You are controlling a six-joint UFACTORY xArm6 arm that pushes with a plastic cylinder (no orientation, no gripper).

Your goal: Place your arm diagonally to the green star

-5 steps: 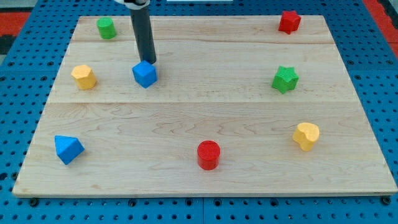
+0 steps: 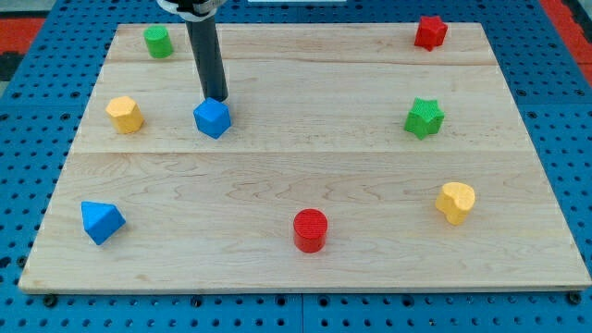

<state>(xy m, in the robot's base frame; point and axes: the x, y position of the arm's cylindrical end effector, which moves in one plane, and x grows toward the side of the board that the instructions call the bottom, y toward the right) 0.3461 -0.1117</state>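
Observation:
The green star [image 2: 424,117] lies on the wooden board [image 2: 305,157] at the view's right, about mid-height. My tip [image 2: 215,97] is far to its left, near the view's top left, touching the top edge of a blue cube-like block [image 2: 212,118]. The dark rod rises from the tip toward the view's top.
A green cylinder [image 2: 158,42] is at the top left, a yellow block [image 2: 124,114] at the left, a blue wedge [image 2: 101,221] at the bottom left. A red cylinder [image 2: 310,229] is at bottom centre, a yellow heart [image 2: 455,202] at bottom right, a red star [image 2: 429,31] at top right.
My tip has moved slightly left and down the view, and the blue cube has shifted a little left and down with it.

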